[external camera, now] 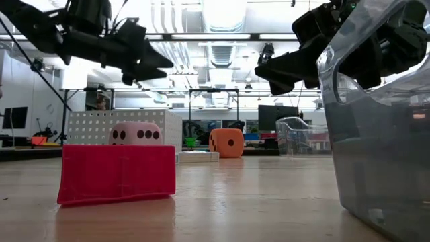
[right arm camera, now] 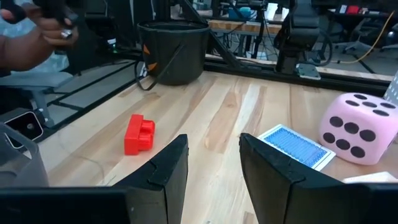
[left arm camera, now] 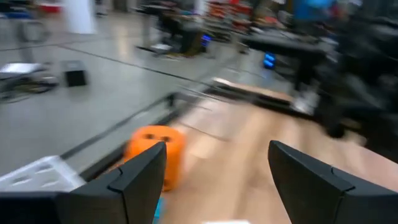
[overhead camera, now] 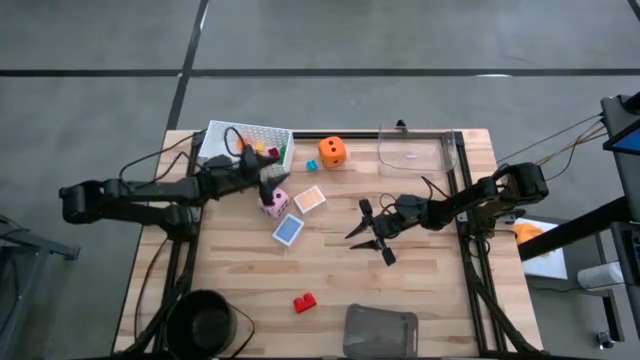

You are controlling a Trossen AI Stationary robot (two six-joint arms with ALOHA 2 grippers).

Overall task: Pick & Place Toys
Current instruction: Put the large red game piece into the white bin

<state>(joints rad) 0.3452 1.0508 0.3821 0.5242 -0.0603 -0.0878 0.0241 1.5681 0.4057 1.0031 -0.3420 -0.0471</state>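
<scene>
My left gripper (overhead camera: 264, 182) (left arm camera: 211, 180) is open and empty. It hovers between the white basket (overhead camera: 245, 142) and the pink die (overhead camera: 275, 203), facing the orange die (overhead camera: 333, 152) (left arm camera: 155, 152). My right gripper (overhead camera: 368, 232) (right arm camera: 214, 171) is open and empty above the table's middle, right of the blue card (overhead camera: 288, 230) (right arm camera: 292, 146). The peach card (overhead camera: 310, 198) lies flat beside the pink die (right arm camera: 359, 127). A red brick (overhead camera: 304, 302) (right arm camera: 138, 134) lies near the front edge. Several small bricks (overhead camera: 270, 152) lie in the basket.
A clear container (overhead camera: 415, 150) stands at the far right. A grey tray (overhead camera: 380, 332) sits at the near edge, and a black bucket (overhead camera: 205, 320) (right arm camera: 171, 50) at the near left corner. A person's hand (right arm camera: 31, 37) shows beyond the table.
</scene>
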